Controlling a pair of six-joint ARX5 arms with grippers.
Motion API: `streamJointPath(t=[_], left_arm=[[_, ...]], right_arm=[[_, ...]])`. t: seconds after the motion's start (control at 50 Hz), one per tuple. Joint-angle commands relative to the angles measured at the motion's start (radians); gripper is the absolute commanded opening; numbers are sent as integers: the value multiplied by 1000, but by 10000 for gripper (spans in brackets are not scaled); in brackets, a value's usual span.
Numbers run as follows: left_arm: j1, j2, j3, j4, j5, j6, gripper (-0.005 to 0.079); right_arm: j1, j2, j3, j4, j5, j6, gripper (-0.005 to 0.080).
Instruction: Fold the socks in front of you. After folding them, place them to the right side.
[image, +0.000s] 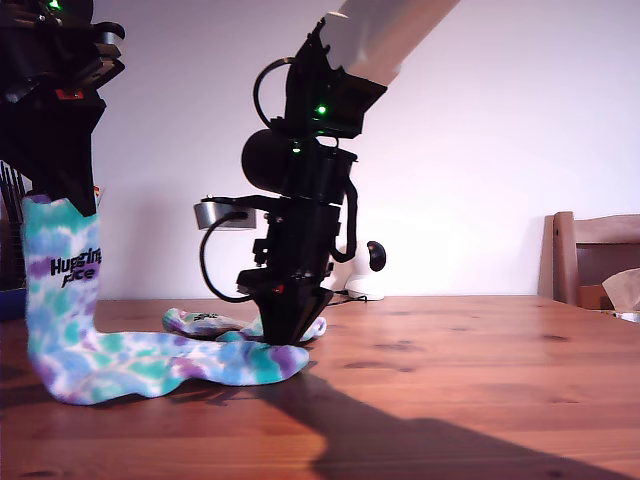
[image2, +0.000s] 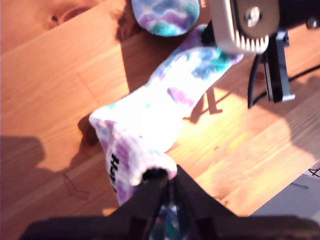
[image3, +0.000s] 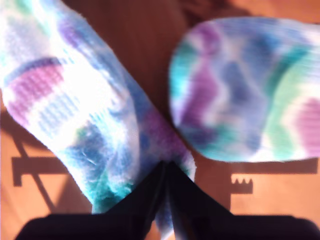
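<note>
One tie-dye sock (image: 75, 300) is lifted by its cuff, with the black lettering facing the camera, at the exterior view's left. My first gripper (image: 62, 200) is shut on that cuff (image2: 150, 167). The sock's foot trails along the table to its toe (image: 275, 360). My second gripper (image: 290, 335) is down at the table, shut on that toe end (image3: 85, 125). The second sock (image: 205, 322) lies flat just behind, with its rounded toe (image3: 250, 90) beside my second gripper's jaws and also visible in the first wrist view (image2: 165, 15).
The wooden table (image: 450, 380) stretches toward the exterior view's right. A wooden chair (image: 592, 255) and a crumpled tissue (image: 625, 288) stand at that view's far right. A small white device (image: 365, 285) sits at the back by the wall.
</note>
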Motion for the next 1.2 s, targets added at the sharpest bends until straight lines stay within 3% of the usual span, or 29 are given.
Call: streamJointPath(t=[0.0,0.68,1.18], left_arm=[[-3,12,-9,0,7,4,-20],[-6,11,-9,-38,140,24,-20],[-21,11,-9,-61,140,26,-20]], right_arm=[[45,69,-59,-23,-21,-2,-13],[147,69,-59,-31,-138,59,-13],[100,-10,-58,-10,-187,81,-13]])
